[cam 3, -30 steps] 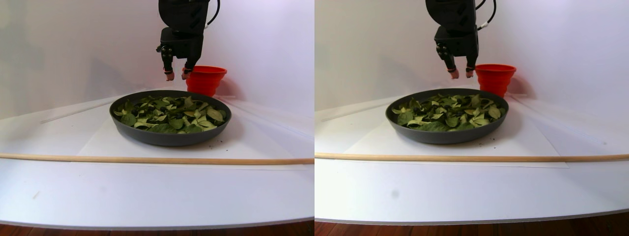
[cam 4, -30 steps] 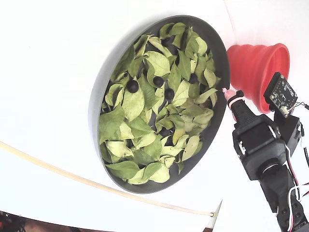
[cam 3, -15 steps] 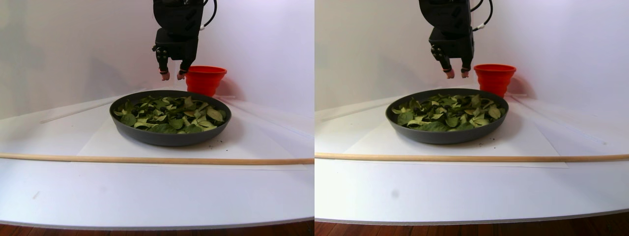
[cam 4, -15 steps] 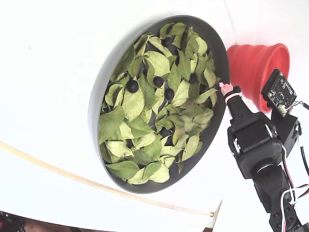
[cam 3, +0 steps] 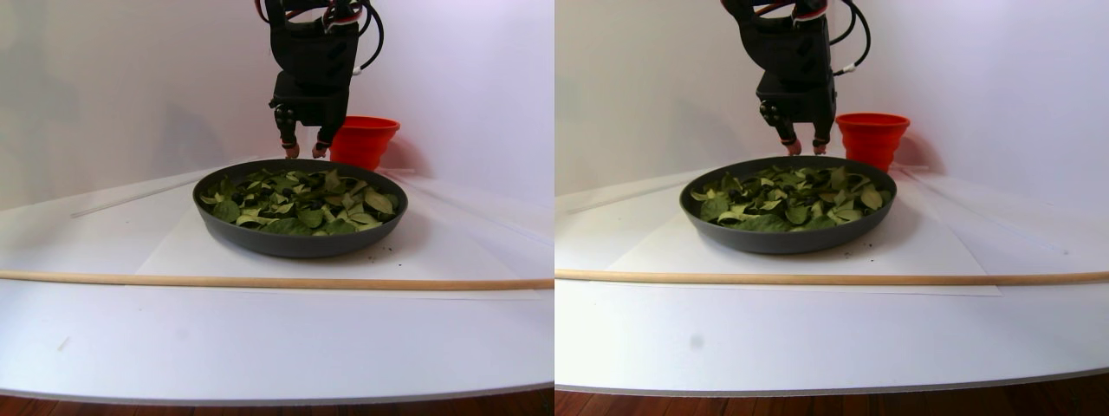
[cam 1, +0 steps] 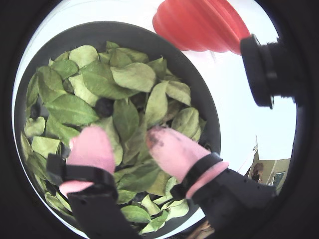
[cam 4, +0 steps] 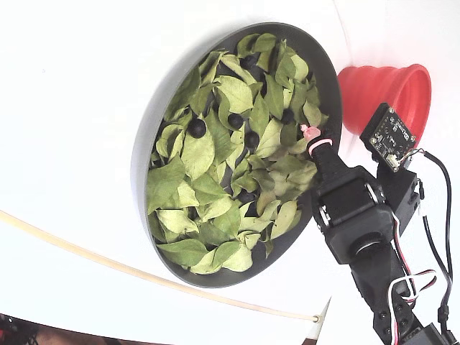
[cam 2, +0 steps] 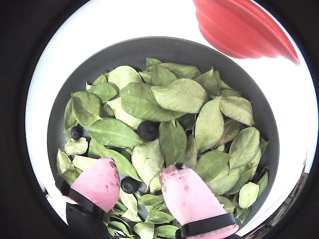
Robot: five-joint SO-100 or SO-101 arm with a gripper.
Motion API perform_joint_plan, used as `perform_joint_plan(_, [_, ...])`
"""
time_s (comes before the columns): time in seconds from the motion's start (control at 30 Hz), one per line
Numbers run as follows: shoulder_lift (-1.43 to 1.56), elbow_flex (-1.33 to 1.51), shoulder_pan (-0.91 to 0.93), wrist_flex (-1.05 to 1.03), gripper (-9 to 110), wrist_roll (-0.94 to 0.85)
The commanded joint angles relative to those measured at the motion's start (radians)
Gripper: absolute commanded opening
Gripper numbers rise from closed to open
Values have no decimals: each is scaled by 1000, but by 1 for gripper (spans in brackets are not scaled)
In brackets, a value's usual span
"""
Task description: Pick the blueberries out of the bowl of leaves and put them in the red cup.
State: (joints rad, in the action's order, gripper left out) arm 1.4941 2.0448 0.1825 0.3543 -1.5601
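Note:
The dark grey bowl (cam 4: 141, 154) (cam 3: 295, 244) holds loose green leaves (cam 4: 198, 154) (cam 2: 182, 94). Among them lie dark blueberries (cam 4: 197, 129) (cam 2: 148, 130), and one blueberry (cam 2: 129, 184) shows just below the gap between my pink fingertips. My gripper (cam 2: 138, 172) (cam 1: 125, 137) (cam 3: 305, 152) hangs open and empty, low over the leaves near the bowl's far rim in the stereo pair view. In the fixed view the gripper (cam 4: 310, 133) is over the bowl's right part. The red cup (cam 4: 377, 90) (cam 3: 364, 139) (cam 2: 239, 27) stands just outside the bowl, beside the arm.
A long wooden dowel (cam 3: 260, 282) (cam 4: 108, 262) lies across the white table in front of the bowl. A white paper sheet (cam 3: 173, 251) lies under the bowl. White walls (cam 3: 104, 87) rise close behind. A small circuit board (cam 4: 388, 136) juts from the wrist near the cup.
The gripper has moved from the bowl's rim beside the cup to over the leaves and dropped lower. It stays open. Bowl, leaves and cup have not moved.

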Motion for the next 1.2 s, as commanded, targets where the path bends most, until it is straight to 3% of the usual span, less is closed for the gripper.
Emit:
perform_joint_plan(0.0, [6,-54,-2,25,15,8])
perform_joint_plan(1.17, [-230,-288,0,83,15,32])
